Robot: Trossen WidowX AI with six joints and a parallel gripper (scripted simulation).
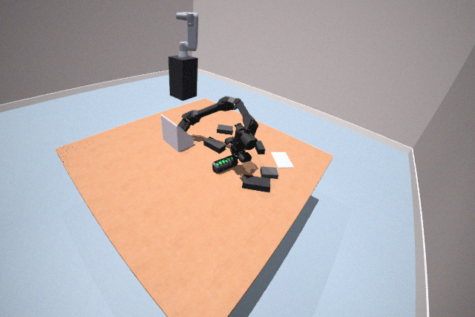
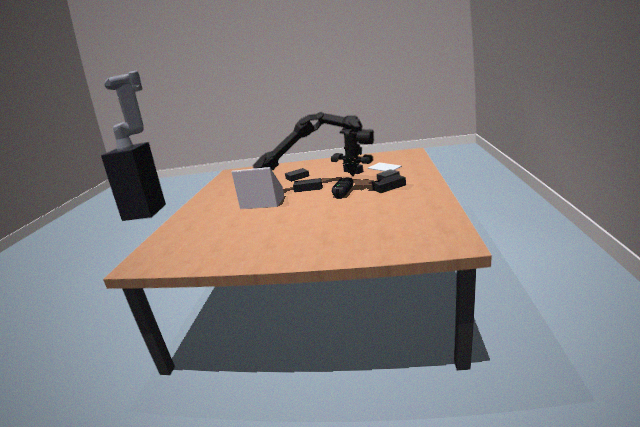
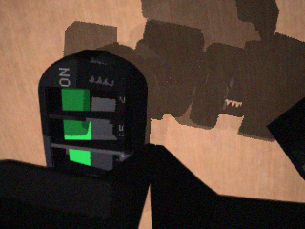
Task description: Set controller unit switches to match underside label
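Observation:
The dark controller unit (image 1: 220, 168) (image 2: 341, 188) (image 3: 48, 95) sits on the bench with its switches facing up; its underside label is hidden. Green switch ends show along its top in the top view. The wrist view shows one rounded end, the ON marking and three switches, with green ends left and grey ends right; the lowest is partly covered by a finger. Which ends are pressed down I cannot tell surely. My gripper (image 1: 237, 155) (image 2: 353, 173) (image 3: 153, 152) is shut and empty, pointing down above the bench near the unit's far end, with its tips above the unit in the exterior view.
Dark blocks (image 1: 224, 128) (image 1: 214, 145) (image 1: 260, 147) lie behind and beside the gripper. Two more (image 1: 269, 172) (image 1: 256, 183) lie right of the unit, near a white sheet (image 1: 281, 159) (image 2: 384, 167). A pale upright panel (image 1: 171, 135) (image 2: 253, 189) stands by the arm's base.

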